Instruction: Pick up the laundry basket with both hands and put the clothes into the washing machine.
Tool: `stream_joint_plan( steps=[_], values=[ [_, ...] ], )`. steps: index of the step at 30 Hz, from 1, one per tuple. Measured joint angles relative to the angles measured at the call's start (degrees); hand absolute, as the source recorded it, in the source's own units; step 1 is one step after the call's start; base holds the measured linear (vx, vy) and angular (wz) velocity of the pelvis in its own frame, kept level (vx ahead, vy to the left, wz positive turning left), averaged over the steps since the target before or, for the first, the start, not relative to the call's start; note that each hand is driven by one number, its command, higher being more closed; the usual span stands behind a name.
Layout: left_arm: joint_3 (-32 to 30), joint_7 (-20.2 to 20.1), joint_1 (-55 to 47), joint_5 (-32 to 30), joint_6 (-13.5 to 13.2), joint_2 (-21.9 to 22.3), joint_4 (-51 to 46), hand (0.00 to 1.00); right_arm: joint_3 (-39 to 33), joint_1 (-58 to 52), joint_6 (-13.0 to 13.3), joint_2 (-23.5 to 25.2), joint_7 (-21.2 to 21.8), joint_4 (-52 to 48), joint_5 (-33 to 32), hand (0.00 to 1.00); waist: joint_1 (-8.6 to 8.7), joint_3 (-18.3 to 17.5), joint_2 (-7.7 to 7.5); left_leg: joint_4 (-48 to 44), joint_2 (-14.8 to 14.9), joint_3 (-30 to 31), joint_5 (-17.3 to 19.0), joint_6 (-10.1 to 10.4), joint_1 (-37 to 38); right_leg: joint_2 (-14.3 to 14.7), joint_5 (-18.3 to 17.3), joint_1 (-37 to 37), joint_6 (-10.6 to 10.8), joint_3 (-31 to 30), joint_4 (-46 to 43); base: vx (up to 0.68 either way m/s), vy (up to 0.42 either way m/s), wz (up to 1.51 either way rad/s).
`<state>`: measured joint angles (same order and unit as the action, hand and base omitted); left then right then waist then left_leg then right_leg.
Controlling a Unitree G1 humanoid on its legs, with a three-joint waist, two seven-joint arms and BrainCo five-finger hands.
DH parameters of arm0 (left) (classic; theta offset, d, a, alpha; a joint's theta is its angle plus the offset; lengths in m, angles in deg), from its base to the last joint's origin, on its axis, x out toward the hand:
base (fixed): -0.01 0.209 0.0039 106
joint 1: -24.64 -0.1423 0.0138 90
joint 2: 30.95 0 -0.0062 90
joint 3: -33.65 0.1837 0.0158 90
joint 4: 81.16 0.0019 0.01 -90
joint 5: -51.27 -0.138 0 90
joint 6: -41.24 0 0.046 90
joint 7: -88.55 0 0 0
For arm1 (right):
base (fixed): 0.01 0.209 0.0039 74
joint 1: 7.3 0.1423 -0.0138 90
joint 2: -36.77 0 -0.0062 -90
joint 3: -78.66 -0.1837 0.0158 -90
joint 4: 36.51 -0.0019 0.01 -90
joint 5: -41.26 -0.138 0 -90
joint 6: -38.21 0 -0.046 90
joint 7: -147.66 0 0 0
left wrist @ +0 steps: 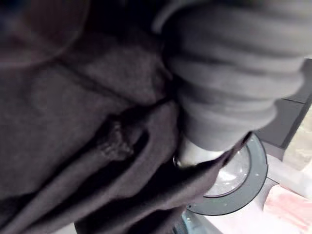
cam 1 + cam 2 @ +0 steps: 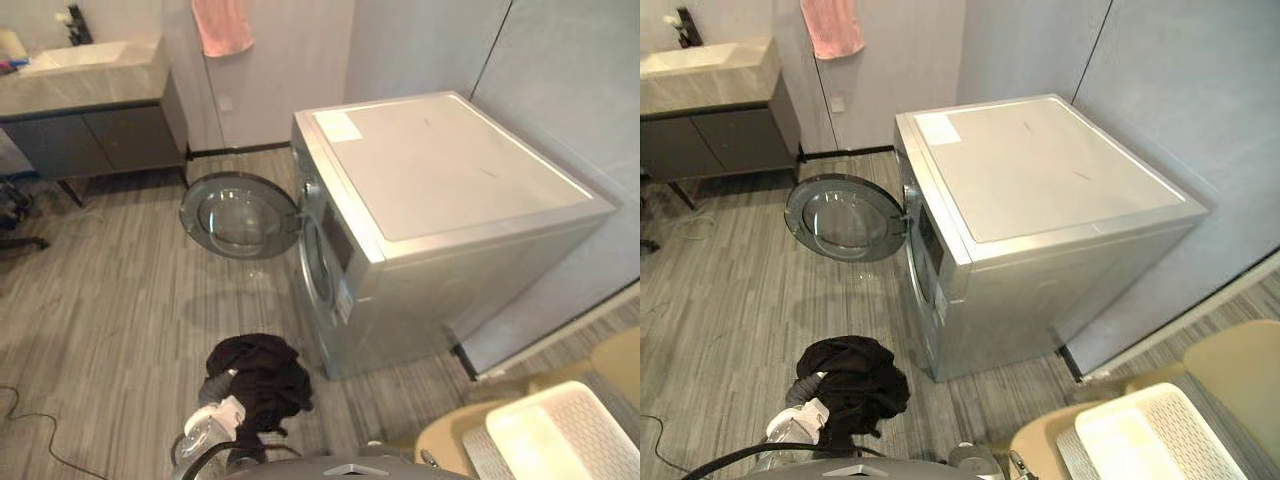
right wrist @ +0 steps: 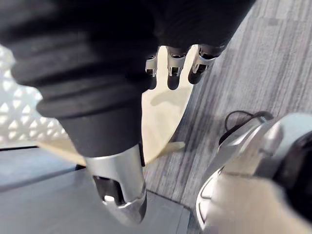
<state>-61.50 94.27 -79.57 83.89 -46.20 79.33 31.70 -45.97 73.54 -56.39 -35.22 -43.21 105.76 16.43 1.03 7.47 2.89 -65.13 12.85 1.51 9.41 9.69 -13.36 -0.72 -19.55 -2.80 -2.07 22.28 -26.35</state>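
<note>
Before the washer (image 2: 440, 200), its door (image 2: 240, 215) open for loading, a garment (image 2: 262, 375) drapes the left robot hand (image 1: 229, 87), so I cannot tell its grip; the right robot hand (image 3: 117, 58) hangs relaxed, empty.

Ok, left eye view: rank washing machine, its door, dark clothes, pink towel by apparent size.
1. Washing machine.
2-3. Door and dark clothes look alike; the clothes are nearer the camera, so unranked.
4. Pink towel, partly cut off.
</note>
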Motion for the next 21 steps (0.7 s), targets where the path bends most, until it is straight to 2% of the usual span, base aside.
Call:
stream_joint_plan(
  steps=[1,2,3,4,5,6,8,9,10,11,12,13,14,16,17,18,19,20,21],
  values=[
    [-0.5,0.1,-0.7,0.6,0.0,0.0,0.1,1.0,1.0,0.5,0.1,-0.4,-0.2,-0.1,-0.3,0.0,-0.39,0.0,0.13,-2.8,0.7,-2.3,1.5,-2.6,-2.1,-0.1,0.1,-2.0,0.1,-1.9,1.5,0.22,0.146,-0.81],
    [-0.9,0.2,-1.1,0.9,0.0,0.0,0.1,1.0,1.9,0.6,0.4,-0.4,-0.5,-0.3,-0.8,0.0,-0.58,-0.1,-0.22,-1.3,1.1,-3.9,2.9,-5.0,-4.2,-0.8,0.5,-3.2,0.8,-3.9,2.9,0.28,0.206,-0.82],
    [-1.0,0.2,-1.1,1.0,0.0,-0.1,0.2,1.0,2.3,0.7,0.5,-0.3,-0.6,-0.3,-0.8,0.0,-0.92,-0.1,-0.57,0.9,1.6,-4.5,3.6,-6.1,-5.3,-1.3,0.6,-3.3,1.1,-5.1,3.4,0.31,0.257,-1.01],
    [-1.5,0.7,-1.1,1.0,0.0,-0.5,0.2,1.0,2.6,1.4,0.4,-0.2,-0.6,-0.2,-1.2,0.0,-1.28,0.0,-1.45,7.8,2.5,-4.2,4.5,-7.5,-7.0,-2.4,1.0,-3.1,1.7,-8.1,4.0,0.35,0.324,-1.2],
    [-1.6,1.3,-1.1,1.0,0.0,-0.5,0.2,1.0,3.3,2.7,0.4,0.2,-0.7,-0.4,-2.0,0.0,-1.5,0.4,-2.44,17.3,3.3,-1.9,4.4,-7.6,-7.1,-3.8,1.4,-3.1,2.6,-11.3,4.6,0.31,0.313,-1.29],
    [-1.6,1.6,-1.1,1.0,0.0,-0.5,0.3,1.0,3.9,2.8,0.4,0.3,-0.8,-0.8,-2.0,0.0,-1.65,0.3,-2.82,23.0,4.1,-0.3,4.3,-7.6,-6.9,-4.4,1.5,-3.0,3.0,-13.2,5.0,0.34,0.403,-1.38],
    [-1.6,2.7,-1.1,1.1,-0.1,-0.5,0.6,1.0,4.3,2.3,0.5,0.4,-1.3,-1.3,-1.9,0.0,-2.12,-0.2,-3.64,38.9,6.2,7.3,1.4,-6.9,-5.0,-7.1,0.2,-3.0,8.0,-19.3,5.6,0.34,0.518,-1.23],
    [-1.5,2.8,-1.0,1.1,-0.1,-0.5,1.2,1.0,3.9,1.9,0.5,0.1,-1.5,-1.1,-1.9,0.0,-1.98,-0.6,-3.77,40.9,6.1,8.9,0.7,-7.0,-4.6,-8.1,-0.6,-3.2,9.3,-20.4,5.5,0.37,0.661,-0.91],
    [-1.3,2.8,-1.2,1.1,-0.2,-0.2,3.4,1.0,2.7,0.8,0.6,-0.7,-2.0,0.0,-1.8,0.0,-1.93,-2.3,-2.94,42.0,5.5,9.9,-0.8,-7.0,-4.5,-9.4,-2.1,-3.3,11.8,-22.8,5.5,0.41,0.764,-0.87],
    [-1.2,2.8,-1.8,1.0,-0.2,-0.3,5.5,1.0,0.8,0.1,0.7,-1.6,-2.2,2.1,-1.7,0.0,-2.15,-4.1,-2.2,39.2,4.1,9.5,-2.2,4.9,-4.9,-11.6,-3.1,-3.4,13.8,-25.7,5.3,0.42,0.798,-0.82],
    [-2.4,3.0,-1.7,0.9,-0.5,-1.3,6.1,1.0,-0.3,0.0,0.5,-0.6,-2.2,3.9,-1.7,0.0,-1.56,-4.5,-4.5,36.2,1.7,7.6,0.0,4.3,-5.6,-14.4,-2.9,-3.3,13.9,-27.7,5.2,0.41,0.731,-0.47],
    [-3.4,3.3,-1.0,0.9,-0.9,-3.6,6.1,1.0,-1.7,-0.2,0.1,2.2,-2.1,6.0,-1.7,0.0,-0.52,-5.1,-7.97,34.1,-1.7,5.9,1.5,3.9,-6.2,-17.3,0.6,-3.1,12.9,-30.7,4.7,0.3,0.515,0.02],
    [-3.2,3.3,-0.3,0.7,-0.9,-4.2,6.6,1.0,-1.6,0.0,-0.5,2.1,-2.0,8.0,-1.7,0.0,0.11,-5.2,-8.26,33.1,-2.5,6.0,2.2,3.5,-6.6,-17.6,3.7,-2.9,12.6,-31.8,4.4,0.34,0.573,0.12],
    [-1.2,2.6,1.1,-0.9,-0.9,-5.0,6.9,1.0,-4.6,0.0,-0.6,2.4,-1.8,8.4,-1.8,0.0,0.27,-5.0,-7.74,32.7,-3.3,3.2,3.8,1.1,-5.1,-17.6,15.6,1.2,11.0,-34.9,0.0,0.3,0.576,-0.28],
    [-0.4,2.4,0.8,-1.5,-0.8,-5.0,6.9,1.0,-4.8,0.0,-0.6,2.6,-1.7,8.3,-1.9,0.0,0.26,-4.8,-7.22,33.9,-3.1,1.1,4.2,-0.1,-3.3,-17.8,20.8,4.2,8.8,-34.7,-3.2,0.26,0.525,-0.89],
    [0.5,2.0,0.2,-1.8,-0.8,-5.3,6.9,1.0,-5.0,0.1,-0.6,2.5,-1.5,7.9,-2.1,0.0,0.23,-4.6,-6.82,36.5,-2.6,-2.7,4.0,-1.5,-0.2,-18.1,22.3,8.6,6.8,-33.3,-9.4,0.19,0.421,-1.23],
    [0.8,1.6,-0.4,-2.2,-0.8,-5.4,6.9,1.0,-5.1,0.1,-0.6,2.5,-1.3,7.1,-1.9,0.0,0.42,-4.4,-6.5,39.7,-2.4,-6.4,3.3,-2.5,3.4,-18.2,19.0,13.1,6.4,-28.1,-16.0,0.15,0.294,-1.46],
    [1.4,1.5,-0.7,-2.6,-0.6,-5.4,6.9,1.0,-5.0,0.0,-0.5,2.5,-0.9,7.1,-1.8,0.0,0.98,-4.0,-5.91,42.7,-2.2,-9.7,2.8,-3.0,7.2,-18.2,15.0,14.9,6.5,-19.7,-18.7,0.11,0.191,-1.28],
    [1.6,1.5,-0.7,-2.6,-0.5,-5.3,6.9,1.0,-4.9,0.0,-0.6,2.5,-0.8,7.0,-1.9,0.0,1.06,-3.8,-5.61,43.9,-2.1,-11.6,2.6,-3.0,9.0,-18.0,13.1,15.0,6.6,-15.4,-19.2,0.1,0.103,-1.45]
  ],
)
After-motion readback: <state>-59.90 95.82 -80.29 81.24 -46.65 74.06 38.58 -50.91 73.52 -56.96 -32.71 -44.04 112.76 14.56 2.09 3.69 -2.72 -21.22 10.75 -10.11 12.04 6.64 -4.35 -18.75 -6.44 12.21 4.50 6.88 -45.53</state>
